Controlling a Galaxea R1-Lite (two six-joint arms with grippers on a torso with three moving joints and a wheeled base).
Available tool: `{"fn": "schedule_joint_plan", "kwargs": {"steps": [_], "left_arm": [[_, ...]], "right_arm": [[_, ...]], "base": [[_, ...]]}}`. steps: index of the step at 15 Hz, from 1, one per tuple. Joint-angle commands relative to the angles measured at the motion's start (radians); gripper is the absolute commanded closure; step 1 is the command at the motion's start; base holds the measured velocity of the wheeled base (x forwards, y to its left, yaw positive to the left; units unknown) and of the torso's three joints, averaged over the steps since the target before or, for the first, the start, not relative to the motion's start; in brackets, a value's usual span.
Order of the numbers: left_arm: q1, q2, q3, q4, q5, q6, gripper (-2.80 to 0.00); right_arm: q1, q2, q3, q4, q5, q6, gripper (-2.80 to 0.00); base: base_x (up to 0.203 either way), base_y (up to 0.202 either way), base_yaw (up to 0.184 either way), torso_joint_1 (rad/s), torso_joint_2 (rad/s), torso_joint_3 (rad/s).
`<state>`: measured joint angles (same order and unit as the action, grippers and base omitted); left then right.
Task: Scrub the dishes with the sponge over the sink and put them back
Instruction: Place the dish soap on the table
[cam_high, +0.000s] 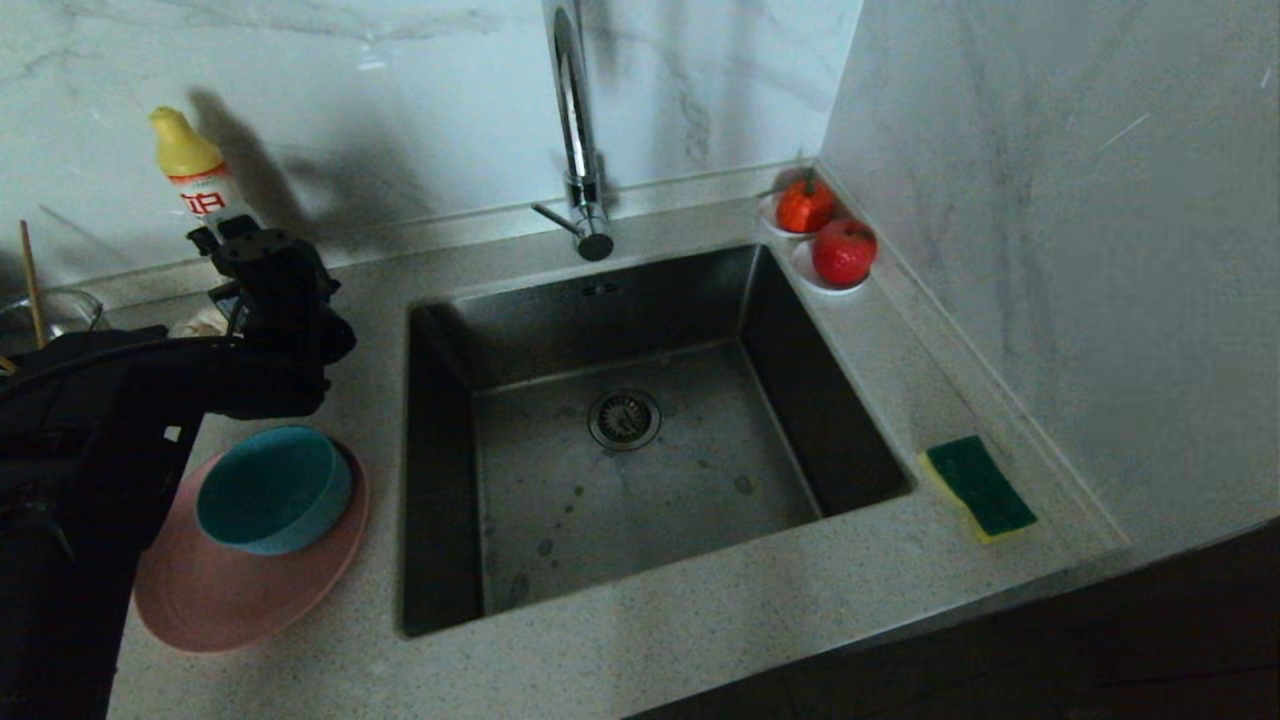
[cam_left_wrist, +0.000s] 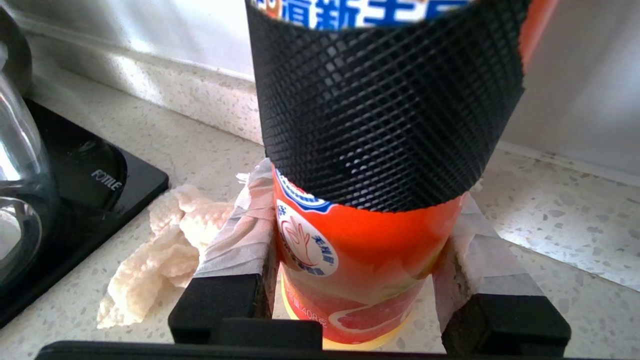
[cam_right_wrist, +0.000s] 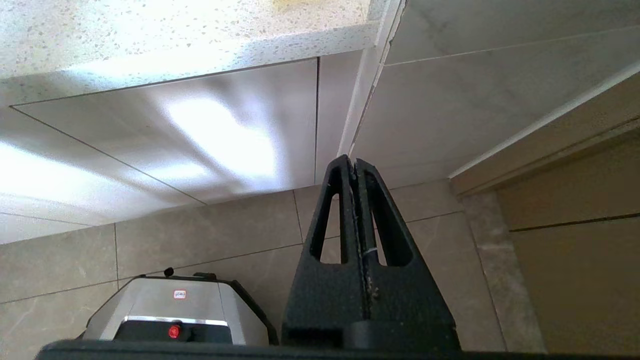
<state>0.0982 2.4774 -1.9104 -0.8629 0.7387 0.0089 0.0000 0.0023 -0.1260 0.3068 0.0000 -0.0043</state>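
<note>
A teal bowl (cam_high: 275, 488) sits inside the pink plate (cam_high: 230, 600) on the counter left of the sink (cam_high: 600, 300). The yellow-and-green sponge (cam_high: 978, 487) lies on the counter at the sink's right. My left gripper (cam_high: 232, 250) (cam_left_wrist: 365, 200) is behind the dishes at the back wall. It is shut on an orange detergent bottle (cam_left_wrist: 370, 260) with a yellow cap (cam_high: 185, 145) and a black mesh sleeve; its taped fingers (cam_left_wrist: 240, 235) press both sides. My right gripper (cam_right_wrist: 354, 162) is shut and empty, parked beyond the counter's edge.
A tall chrome faucet (cam_high: 575, 130) rises behind the sink. Two white saucers with red fruit (cam_high: 843, 252) stand in the back right corner. A glass jug with chopsticks (cam_high: 45, 315), a black hob (cam_left_wrist: 85, 195) and a crumpled cloth (cam_left_wrist: 165, 240) are beside the bottle.
</note>
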Motion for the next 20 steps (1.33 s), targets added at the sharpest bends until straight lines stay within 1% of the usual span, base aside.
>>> {"fn": "schedule_joint_plan", "kwargs": {"steps": [1, 3, 9, 20], "left_arm": [[0.002, 0.001, -0.001, 0.006, 0.001, -0.002, 0.00], [0.002, 0.000, -0.008, 0.010, 0.002, -0.039, 0.00], [0.002, -0.008, 0.001, 0.015, 0.002, -0.067, 0.00], [0.003, -0.042, 0.009, 0.027, 0.004, -0.069, 0.00]], "right_arm": [[0.000, 0.001, 0.000, 0.002, 0.000, 0.000, 0.00], [0.000, 0.001, 0.001, 0.002, 0.000, 0.000, 0.00], [0.000, 0.001, 0.000, 0.002, 0.000, 0.000, 0.00], [0.000, 0.001, 0.001, 0.002, 0.000, 0.000, 0.00]], "base": [[0.000, 0.000, 0.000, 0.000, 0.00, 0.000], [0.000, 0.000, 0.000, 0.000, 0.00, 0.000], [0.000, 0.000, 0.000, 0.000, 0.00, 0.000], [0.000, 0.000, 0.000, 0.000, 0.00, 0.000]]}}
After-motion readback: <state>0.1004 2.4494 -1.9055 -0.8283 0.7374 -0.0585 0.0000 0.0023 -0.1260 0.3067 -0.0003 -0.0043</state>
